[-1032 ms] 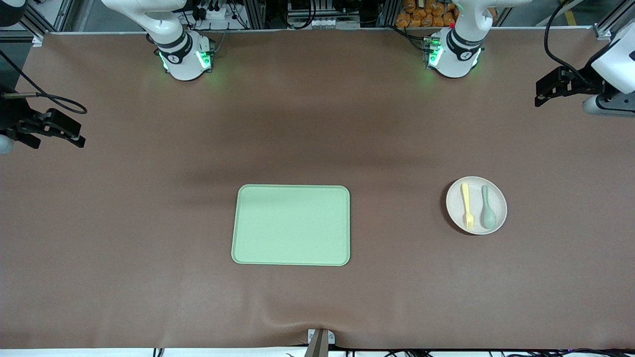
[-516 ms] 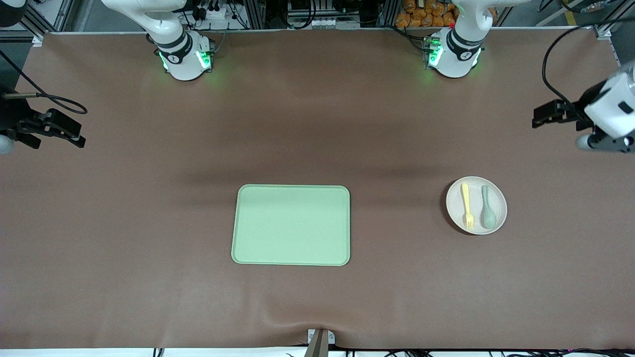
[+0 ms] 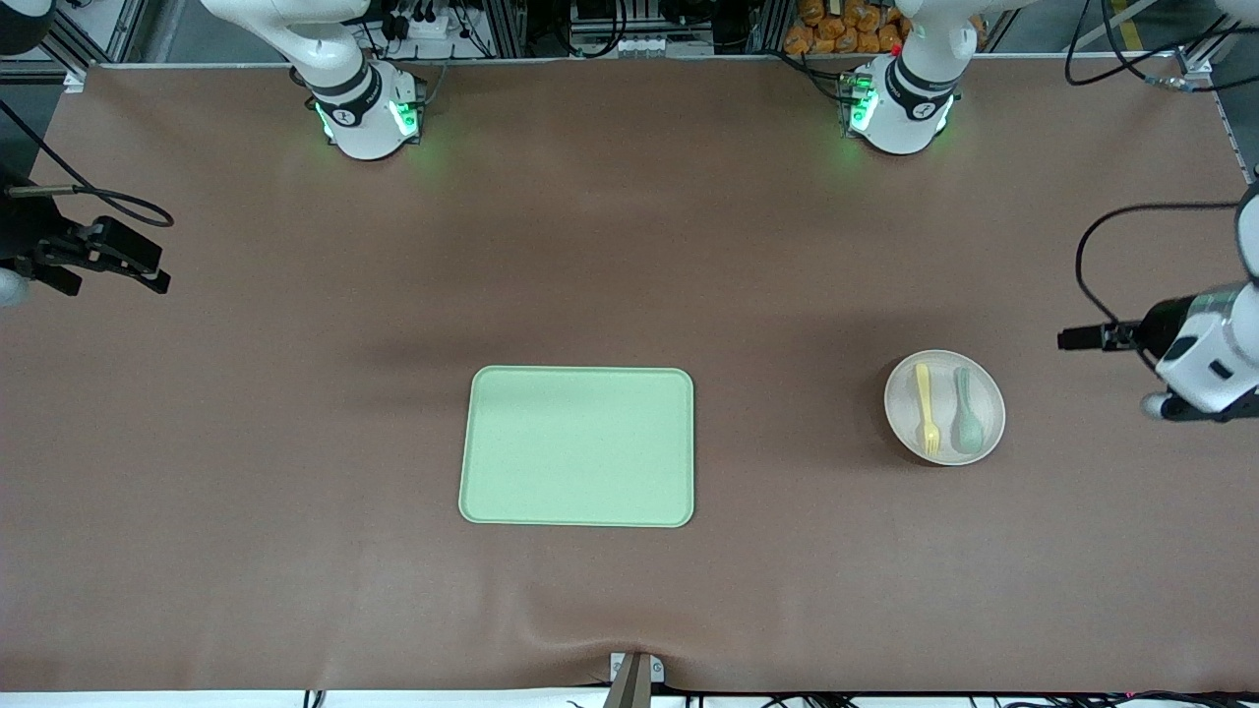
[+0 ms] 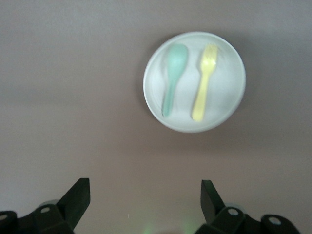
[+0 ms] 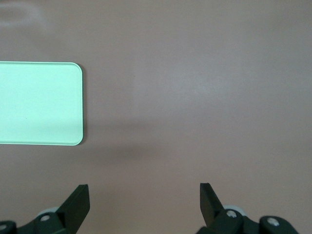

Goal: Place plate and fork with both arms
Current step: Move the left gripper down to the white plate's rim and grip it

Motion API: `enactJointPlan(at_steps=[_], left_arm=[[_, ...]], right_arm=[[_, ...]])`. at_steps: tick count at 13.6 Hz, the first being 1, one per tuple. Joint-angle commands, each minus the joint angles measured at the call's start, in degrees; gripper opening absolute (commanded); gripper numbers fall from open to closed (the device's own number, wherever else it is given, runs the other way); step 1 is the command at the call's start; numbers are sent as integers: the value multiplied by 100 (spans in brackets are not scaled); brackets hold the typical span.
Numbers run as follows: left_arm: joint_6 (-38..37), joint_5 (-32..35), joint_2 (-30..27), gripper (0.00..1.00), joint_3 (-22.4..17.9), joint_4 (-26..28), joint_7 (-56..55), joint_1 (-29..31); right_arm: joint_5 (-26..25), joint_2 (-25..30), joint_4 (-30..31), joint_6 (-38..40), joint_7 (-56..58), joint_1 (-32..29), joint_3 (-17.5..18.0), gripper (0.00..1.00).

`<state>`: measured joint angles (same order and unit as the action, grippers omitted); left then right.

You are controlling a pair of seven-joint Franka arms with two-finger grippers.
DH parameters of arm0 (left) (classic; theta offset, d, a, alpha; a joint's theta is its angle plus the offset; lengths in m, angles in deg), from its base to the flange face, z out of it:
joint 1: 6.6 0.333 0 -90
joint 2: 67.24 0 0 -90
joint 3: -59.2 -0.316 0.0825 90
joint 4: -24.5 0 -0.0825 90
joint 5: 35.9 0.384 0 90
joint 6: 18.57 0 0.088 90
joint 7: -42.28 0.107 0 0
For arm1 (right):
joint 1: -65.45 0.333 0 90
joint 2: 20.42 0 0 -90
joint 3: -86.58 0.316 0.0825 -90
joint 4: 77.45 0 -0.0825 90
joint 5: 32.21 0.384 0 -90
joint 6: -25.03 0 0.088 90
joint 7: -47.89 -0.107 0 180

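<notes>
I am watching the plate sitting on the brown counter, well toward the left arm's end from the light-green tray that lies near the counter's middle. The fork is lying flat in the plate, and the grey-green spoon is lying beside it in the same plate, the two side by side and apart. The fork is the one on the tray's side of the plate; the spoon is the one farther toward the left arm's end.

The left hand is hanging over bare counter toward the left arm's end from the plate, apart from it. In the left wrist view I am seeing its fingers spread wide with nothing between them, and the plate with the fork and spoon lying out past the fingertips.

The right hand is waiting over the counter's edge at the right arm's end, well apart from the tray. Its fingers are spread wide and holding nothing, with a corner of the tray in its wrist view.
</notes>
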<state>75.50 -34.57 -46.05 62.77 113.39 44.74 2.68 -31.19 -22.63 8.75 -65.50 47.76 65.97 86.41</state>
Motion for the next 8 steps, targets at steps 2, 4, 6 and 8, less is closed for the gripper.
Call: enactJointPlan(at_steps=[2,4,6,8], left_arm=[[1066,218,227,100,39,548,62,117],[2189,227,236,100,30,1294,71,161],[3437,227,270,100,22,2024,71,205],[4004,471,507,100,30,2194,97,249]], right_arm=[[3,-60,-103,54,-40,-8,9,100],[3,-60,-103,36,-40,-17,9,100],[12,-60,-103,36,-40,-8,9,100],[12,-60,-103,36,-40,-8,9,100]])
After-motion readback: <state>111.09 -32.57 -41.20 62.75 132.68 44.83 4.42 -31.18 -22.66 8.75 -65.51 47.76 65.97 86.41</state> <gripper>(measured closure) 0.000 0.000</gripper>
